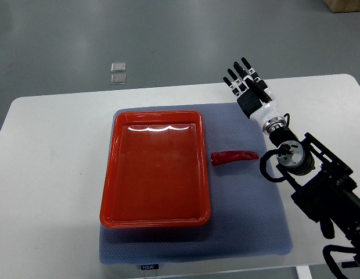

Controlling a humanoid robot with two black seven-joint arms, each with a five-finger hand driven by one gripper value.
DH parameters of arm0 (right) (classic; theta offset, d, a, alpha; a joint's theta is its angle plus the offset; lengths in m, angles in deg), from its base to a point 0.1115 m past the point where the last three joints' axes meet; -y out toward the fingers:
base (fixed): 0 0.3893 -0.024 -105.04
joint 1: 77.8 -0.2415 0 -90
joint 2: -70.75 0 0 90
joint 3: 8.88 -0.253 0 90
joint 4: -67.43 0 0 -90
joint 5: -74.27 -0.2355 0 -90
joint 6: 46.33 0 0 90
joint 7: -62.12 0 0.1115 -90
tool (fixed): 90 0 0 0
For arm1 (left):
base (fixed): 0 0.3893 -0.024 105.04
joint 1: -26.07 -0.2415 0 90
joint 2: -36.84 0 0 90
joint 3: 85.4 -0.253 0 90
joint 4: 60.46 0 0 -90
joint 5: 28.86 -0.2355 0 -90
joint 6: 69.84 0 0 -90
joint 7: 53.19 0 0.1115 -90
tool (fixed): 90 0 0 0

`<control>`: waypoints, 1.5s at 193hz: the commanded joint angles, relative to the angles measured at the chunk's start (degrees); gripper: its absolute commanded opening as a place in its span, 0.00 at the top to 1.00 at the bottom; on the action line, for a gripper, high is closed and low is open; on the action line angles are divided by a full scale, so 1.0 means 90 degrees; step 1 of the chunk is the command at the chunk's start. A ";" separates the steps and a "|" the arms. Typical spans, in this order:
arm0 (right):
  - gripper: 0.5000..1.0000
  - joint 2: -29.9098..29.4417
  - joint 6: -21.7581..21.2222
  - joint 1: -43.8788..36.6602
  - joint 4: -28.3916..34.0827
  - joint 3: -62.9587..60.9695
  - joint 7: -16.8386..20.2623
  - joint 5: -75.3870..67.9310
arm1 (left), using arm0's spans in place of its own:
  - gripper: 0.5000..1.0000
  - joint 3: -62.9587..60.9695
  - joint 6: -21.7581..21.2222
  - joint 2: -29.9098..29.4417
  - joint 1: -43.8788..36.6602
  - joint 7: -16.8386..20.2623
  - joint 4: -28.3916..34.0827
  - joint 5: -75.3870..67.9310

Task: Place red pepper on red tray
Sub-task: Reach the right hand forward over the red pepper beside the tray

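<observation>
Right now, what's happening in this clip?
The right robot hand is raised over the far right part of the table, fingers spread and holding nothing. The red pepper lies on the blue-grey mat, just right of the red tray, which has nothing in it. The pepper is untouched, and the left arm is out of view.

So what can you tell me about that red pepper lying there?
The pepper is a small, slim, glossy red chili, whole as far as I can see. It lies flat and roughly crosswise on the blue-grey mat, just right of the red tray and apart from it. Its thicker end points toward the tray. Nothing holds it: the right robot hand hovers open, farther back, not touching.
</observation>
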 commanded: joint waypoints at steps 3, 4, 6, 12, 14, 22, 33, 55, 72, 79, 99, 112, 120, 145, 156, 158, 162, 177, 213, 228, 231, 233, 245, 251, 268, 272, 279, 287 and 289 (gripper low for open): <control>0.17 0.0000 -0.0002 -0.0009 0.0000 0.0001 0.0001 0.0002 | 0.00 -0.0013 0.0000 0.0000 0.0015 -0.0001 -0.0034 0.0000; 0.17 0.0000 -0.0002 -0.0009 0.0000 0.0001 0.0001 0.0002 | 0.00 -0.0013 0.0000 0.0000 0.0015 -0.0001 -0.0034 0.0000; 0.17 0.0000 0.0008 -0.0009 0.0000 0.0001 0.0001 0.0002 | 0.00 -0.0013 0.0000 0.0000 0.0015 -0.0001 -0.0034 -0.0010; 0.17 0.0000 0.0008 -0.0009 0.0000 0.0001 0.0001 0.0012 | 0.00 -0.0013 0.0000 0.0000 0.0015 -0.0001 -0.0034 -0.0010; 0.17 0.0000 0.0008 -0.0009 0.0000 0.0001 0.0001 0.0012 | 0.00 -0.0013 0.0000 0.0000 0.0015 -0.0001 -0.0034 -0.0010; 0.17 0.0000 0.0008 -0.0009 0.0000 0.0001 -0.0009 0.0003 | 0.00 -0.0013 0.0000 0.0000 0.0015 -0.0001 -0.0044 0.0000; 0.17 0.0000 0.0008 -0.0009 0.0000 0.0001 0.0001 0.0012 | 0.00 -0.0003 0.0000 0.0000 0.0034 -0.0001 -0.0044 0.0000; 0.17 0.0010 -0.0002 -0.0028 0.0000 0.0010 0.0001 0.0022 | 0.00 -0.0003 0.0000 0.0000 0.0034 -0.0001 -0.0034 0.0000; 0.17 0.0020 0.0008 -0.0077 0.0000 0.0176 0.0001 0.0061 | 0.00 -0.0003 0.0000 0.0000 0.0034 -0.0001 -0.0034 0.0000; 0.17 0.0049 0.0008 -0.0097 0.0000 0.0342 0.0001 0.0110 | 0.00 -0.0003 0.0000 0.0000 0.0034 -0.0001 -0.0034 0.0000; 0.17 0.0195 -0.0022 -0.0321 0.0020 0.0723 0.0001 0.0364 | 0.00 -0.0013 0.0000 0.0000 0.0034 -0.0001 -0.0044 0.0000; 0.17 0.0537 -0.0031 -0.0682 0.0010 0.1093 0.0118 0.0705 | 0.00 -0.0013 0.0020 0.0000 0.0034 -0.0001 -0.0044 -0.0010; 0.17 0.0829 -0.0041 -0.0877 0.0010 0.1601 0.0225 0.0871 | 0.00 -0.0013 0.0039 0.0000 0.0034 -0.0001 -0.0053 0.0000; 0.17 0.1660 -0.0070 -0.1922 0.0010 0.3544 0.0352 0.1213 | 0.00 -0.0022 0.0059 0.0000 0.0034 -0.0001 -0.0053 -0.0010; 0.17 0.1972 -0.0168 -0.2420 0.0020 0.4579 0.0440 0.1554 | 0.00 -0.0022 0.0059 0.0000 0.0034 -0.0020 -0.0053 -0.0010; 0.17 0.2031 -0.0207 -0.2518 0.0020 0.4774 0.0460 0.1642 | 0.00 -0.0022 0.0069 0.0000 0.0034 -0.0020 -0.0053 -0.0010; 0.17 0.2129 -0.0275 -0.2752 0.0020 0.5174 0.0499 0.1818 | 0.00 -0.0022 0.0069 0.0000 0.0034 -0.0030 -0.0053 -0.0010; 0.17 0.2334 -0.0568 -0.3485 0.0030 0.6426 0.0626 0.2356 | 0.00 -0.0022 0.0069 0.0000 0.0044 -0.0030 -0.0063 -0.0039; 0.17 0.2559 -0.1076 -0.4940 0.0713 0.8565 0.1182 0.2649 | 0.00 -0.0032 0.0078 0.0000 0.0044 -0.0049 -0.0151 -0.0039; 0.17 0.2569 -0.1174 -0.5351 0.1016 0.9024 0.1251 0.2639 | 0.00 -0.0022 0.0078 0.0000 0.0044 -0.0049 -0.0151 -0.0039; 0.17 0.2578 -0.1174 -0.5438 0.1113 0.9092 0.1251 0.2639 | 0.00 -0.0022 0.0078 0.0000 0.0044 -0.0049 -0.0151 -0.0039; 0.17 0.2578 -0.1174 -0.5477 0.1172 0.9131 0.1241 0.2639 | 0.00 -0.0022 0.0078 0.0000 0.0044 -0.0049 -0.0151 -0.0039; 0.17 0.2627 -0.1164 -0.5653 0.1485 0.9210 0.1241 0.2610 | 0.00 -0.0022 0.0078 0.0000 0.0044 -0.0049 -0.0151 -0.0039; 0.17 0.2695 -0.1154 -0.5712 0.1660 0.9210 0.1241 0.2610 | 0.00 -0.0022 0.0078 0.0000 0.0044 -0.0049 -0.0151 -0.0039; 0.17 0.2910 -0.1106 -0.5751 0.2080 0.9210 0.1231 0.2590 | 0.00 -0.0022 0.0078 0.0000 0.0034 -0.0049 -0.0141 -0.0030; 0.17 0.2949 -0.1096 -0.5751 0.2159 0.9210 0.1231 0.2590 | 0.00 -0.0022 0.0078 0.0000 0.0034 -0.0049 -0.0141 -0.0030; 0.17 0.3008 -0.1018 -0.5722 0.2256 0.9210 0.1212 0.2610 | 0.00 -0.0022 0.0078 0.0000 0.0044 -0.0049 -0.0141 -0.0030; 0.17 0.3047 -0.0891 -0.5673 0.2266 0.9210 0.1192 0.2610 | 0.00 -0.0013 0.0069 0.0000 0.0034 -0.0049 -0.0141 -0.0030; 0.17 0.3057 -0.0832 -0.5653 0.2276 0.9219 0.1192 0.2610 | 0.00 -0.0013 0.0078 0.0000 0.0044 -0.0049 -0.0131 -0.0020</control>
